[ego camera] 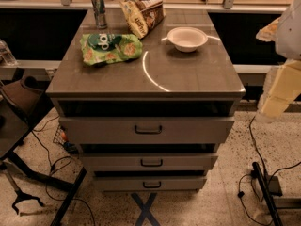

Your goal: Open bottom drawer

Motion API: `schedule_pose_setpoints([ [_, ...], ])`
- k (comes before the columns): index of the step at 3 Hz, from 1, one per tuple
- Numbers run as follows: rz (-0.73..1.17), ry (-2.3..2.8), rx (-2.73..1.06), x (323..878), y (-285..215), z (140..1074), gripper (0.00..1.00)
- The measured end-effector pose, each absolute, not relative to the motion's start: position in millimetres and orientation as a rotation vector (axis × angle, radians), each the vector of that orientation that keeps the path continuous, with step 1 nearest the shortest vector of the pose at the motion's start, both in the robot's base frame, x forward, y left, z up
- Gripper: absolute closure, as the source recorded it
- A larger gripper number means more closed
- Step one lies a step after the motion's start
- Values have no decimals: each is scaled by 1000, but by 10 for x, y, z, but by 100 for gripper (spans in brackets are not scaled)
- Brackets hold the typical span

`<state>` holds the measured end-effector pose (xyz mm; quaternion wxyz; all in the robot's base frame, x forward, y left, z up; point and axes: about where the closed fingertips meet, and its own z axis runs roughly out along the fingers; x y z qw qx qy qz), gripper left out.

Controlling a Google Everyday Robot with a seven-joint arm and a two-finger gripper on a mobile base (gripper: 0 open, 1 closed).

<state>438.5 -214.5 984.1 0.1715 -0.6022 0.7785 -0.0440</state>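
A grey cabinet [188,79] with three drawer fronts stands in the middle of the view. The bottom drawer [117,183] is the slimmest front, lowest down, with a small dark bar handle [152,184]. Its front sits in line under the middle drawer [108,162], with a dark gap above it. The top drawer [94,130] is the tallest. My gripper [275,98] shows as pale cream parts at the right edge, level with the cabinet top and well to the right of and above the bottom drawer. It holds nothing that I can see.
On the cabinet top lie a green chip bag [110,47], a can [99,9], a brown snack bag [143,14] and a white bowl [187,38]. Blue tape cross [145,210] marks the floor in front. Cables and dark stand legs lie left [28,173] and right [264,192].
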Motion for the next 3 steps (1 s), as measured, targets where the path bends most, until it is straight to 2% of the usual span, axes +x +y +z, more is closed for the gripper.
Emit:
schedule_pose_setpoints([
  [3, -148, 2156, -1703, 4247, -2204, 9652, 0],
])
